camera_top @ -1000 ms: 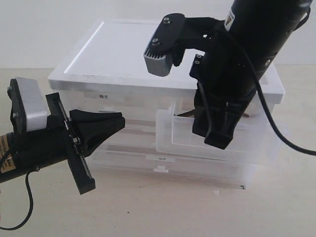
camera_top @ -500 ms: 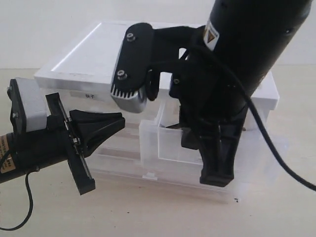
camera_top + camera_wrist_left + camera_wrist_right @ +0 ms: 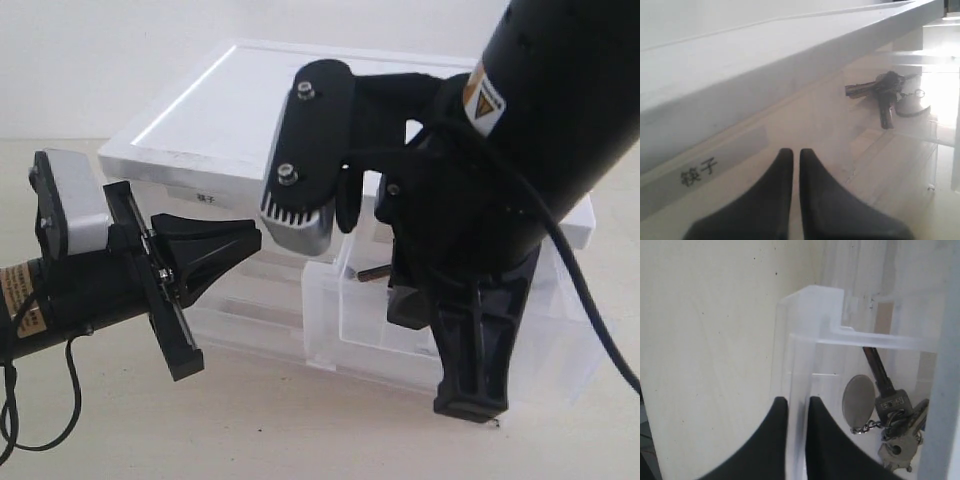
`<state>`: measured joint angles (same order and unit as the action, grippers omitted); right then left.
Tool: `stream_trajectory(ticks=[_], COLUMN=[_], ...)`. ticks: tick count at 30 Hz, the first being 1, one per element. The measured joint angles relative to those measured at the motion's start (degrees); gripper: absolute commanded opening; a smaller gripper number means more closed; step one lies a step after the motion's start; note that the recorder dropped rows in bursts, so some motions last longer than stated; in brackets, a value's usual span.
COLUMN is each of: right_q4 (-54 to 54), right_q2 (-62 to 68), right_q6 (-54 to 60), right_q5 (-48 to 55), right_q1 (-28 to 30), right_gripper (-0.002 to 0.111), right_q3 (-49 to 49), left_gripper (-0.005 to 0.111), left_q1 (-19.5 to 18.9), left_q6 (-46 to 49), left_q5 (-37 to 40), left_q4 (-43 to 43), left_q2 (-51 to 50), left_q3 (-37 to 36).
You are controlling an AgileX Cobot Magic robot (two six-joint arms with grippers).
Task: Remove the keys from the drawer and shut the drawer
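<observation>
The right gripper (image 3: 797, 402) pinches the front wall of the drawer (image 3: 807, 335), which stands pulled out; the keys (image 3: 892, 405) lie inside it; the left gripper (image 3: 796, 152) hovers before the cabinet (image 3: 230, 110), fingers pressed together, empty.

jaws pinch the front wall of the drawer (image 3: 809, 315), the keys (image 3: 891, 404) inside.

Plain wall (image 3: 90, 60), pale counter (image 3: 300, 430).
The wall is bare and off-white; the counter is light beige with faint wood grain and small dark specks. Lighting is soft and even.
</observation>
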<state>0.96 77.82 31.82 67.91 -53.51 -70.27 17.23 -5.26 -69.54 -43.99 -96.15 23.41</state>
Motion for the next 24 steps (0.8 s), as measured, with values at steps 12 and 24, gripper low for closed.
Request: stream_trajectory(ticks=[12, 24], right_q4=[-7.9, -11.2], right_q2=[0.0, -0.1], right_q6=[2.9, 6.3], right_q5=[-0.1, 0.1], right_q1=[0.4, 0.4], right_gripper=[0.0, 0.0], right_q3=[1.3, 1.4], left_gripper=[0.005, 0.005], left_q1=[0.1, 5.4], left_q6=[0.3, 4.2], left_q5=[-0.7, -0.4], left_q4=[-1.0, 5.4], left_q2=[-2.9, -4.2], left_q3=[1.3, 3.6])
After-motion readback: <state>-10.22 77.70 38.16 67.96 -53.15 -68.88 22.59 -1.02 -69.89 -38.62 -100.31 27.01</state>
